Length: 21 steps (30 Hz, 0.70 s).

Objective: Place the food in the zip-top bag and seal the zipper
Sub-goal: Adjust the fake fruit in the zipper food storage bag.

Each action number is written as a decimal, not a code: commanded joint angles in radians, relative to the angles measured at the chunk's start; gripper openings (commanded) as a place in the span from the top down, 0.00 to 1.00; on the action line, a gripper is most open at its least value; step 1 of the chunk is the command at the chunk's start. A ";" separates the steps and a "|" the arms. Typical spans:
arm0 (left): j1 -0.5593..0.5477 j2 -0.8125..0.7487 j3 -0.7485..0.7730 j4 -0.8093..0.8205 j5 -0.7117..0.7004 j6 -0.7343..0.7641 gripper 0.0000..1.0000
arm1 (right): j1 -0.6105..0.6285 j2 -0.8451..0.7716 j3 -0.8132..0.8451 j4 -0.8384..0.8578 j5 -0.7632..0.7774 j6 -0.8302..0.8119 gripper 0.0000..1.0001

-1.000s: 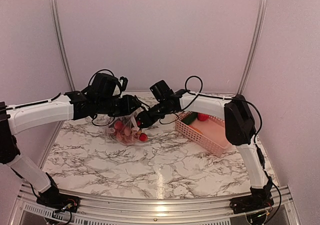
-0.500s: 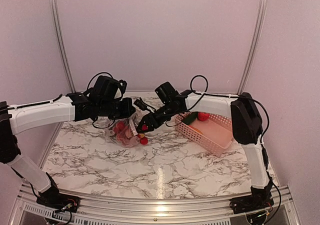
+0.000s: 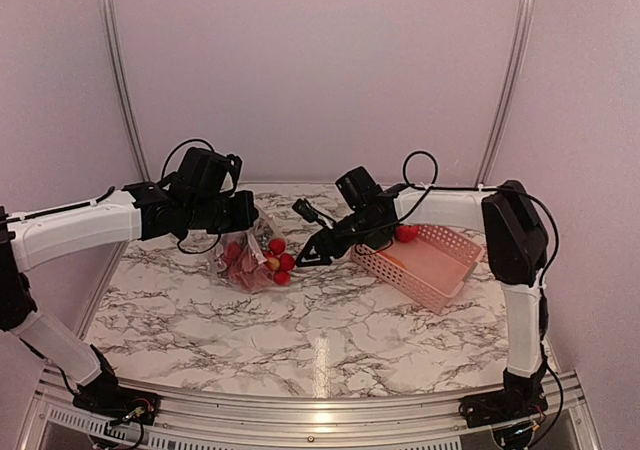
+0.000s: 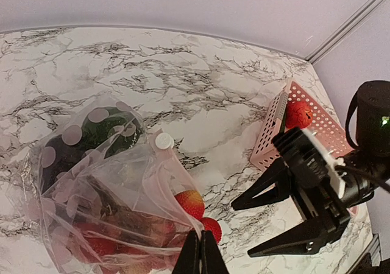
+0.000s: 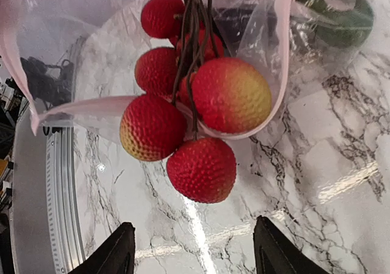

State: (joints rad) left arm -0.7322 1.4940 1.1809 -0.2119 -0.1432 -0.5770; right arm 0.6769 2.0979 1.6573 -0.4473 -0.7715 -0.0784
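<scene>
Left gripper (image 4: 198,252) clamps zip-top bag (image 4: 91,182) mouth; right gripper (image 4: 242,229) spread, empty, just beside; red ball cluster (image 5: 195,103) hangs half out; one red fruit (image 4: 298,112) sits in pink basket (image 4: 268,137); zipper (image 5: 85,106) unsealed

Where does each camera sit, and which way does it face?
Top external: above, behind the bases, facing down at the table; left arm and right arm show.
Left wrist: faces past its own left hand at the zip-top bag and right hand.
Right wrist: faces between its own fingers at the cluster of small red balls.
All share that bag and cluster.
</scene>
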 commanded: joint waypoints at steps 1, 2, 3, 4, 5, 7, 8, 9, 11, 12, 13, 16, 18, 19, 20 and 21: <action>0.012 -0.044 -0.010 -0.035 -0.029 0.019 1.00 | 0.070 0.055 -0.048 0.016 -0.030 -0.082 0.35; 0.013 -0.046 -0.011 -0.035 -0.029 0.019 1.00 | 0.083 0.058 -0.050 0.020 -0.022 -0.090 0.34; 0.014 -0.047 -0.011 -0.035 -0.029 0.019 1.00 | 0.094 0.062 -0.047 0.025 -0.009 -0.094 0.32; 0.014 -0.050 -0.012 -0.035 -0.030 0.018 1.00 | 0.102 0.069 -0.040 0.029 0.001 -0.090 0.31; 0.014 -0.051 -0.012 -0.035 -0.029 0.017 1.00 | 0.107 0.079 -0.028 0.029 0.007 -0.086 0.30; 0.014 -0.054 -0.012 -0.033 -0.027 0.014 1.00 | 0.108 0.111 0.007 0.022 0.013 -0.067 0.29; 0.014 -0.054 -0.012 -0.032 -0.025 0.014 1.00 | 0.108 0.125 0.024 0.021 0.010 -0.061 0.29; 0.014 -0.055 -0.013 -0.031 -0.023 0.014 1.00 | 0.109 0.141 0.037 0.028 0.007 -0.051 0.29; 0.014 -0.054 -0.013 -0.028 -0.018 0.013 1.00 | 0.109 0.153 0.043 0.067 0.000 -0.025 0.31; 0.015 -0.052 -0.013 -0.027 -0.016 0.014 1.00 | 0.110 0.156 0.039 0.092 -0.002 -0.011 0.33; 0.016 -0.051 -0.013 -0.027 -0.014 0.014 1.00 | 0.110 0.158 0.034 0.120 0.000 0.002 0.35; 0.016 -0.050 -0.012 -0.027 -0.006 0.016 1.00 | 0.102 0.155 0.016 0.185 0.014 0.036 0.51; 0.016 -0.049 -0.011 -0.030 0.000 0.017 1.00 | 0.097 0.147 0.006 0.213 0.012 0.050 0.59; 0.016 -0.049 -0.011 -0.032 0.003 0.017 1.00 | 0.095 0.141 -0.002 0.232 0.015 0.054 0.59; 0.016 -0.050 -0.012 -0.032 0.004 0.017 1.00 | 0.095 0.139 -0.002 0.235 0.026 0.056 0.57; 0.017 -0.050 -0.012 -0.032 0.004 0.017 1.00 | 0.095 0.141 0.003 0.232 0.035 0.059 0.54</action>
State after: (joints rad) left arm -0.7208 1.4700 1.1801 -0.2173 -0.1539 -0.5751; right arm 0.7780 2.2387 1.6588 -0.2935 -0.7628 -0.0528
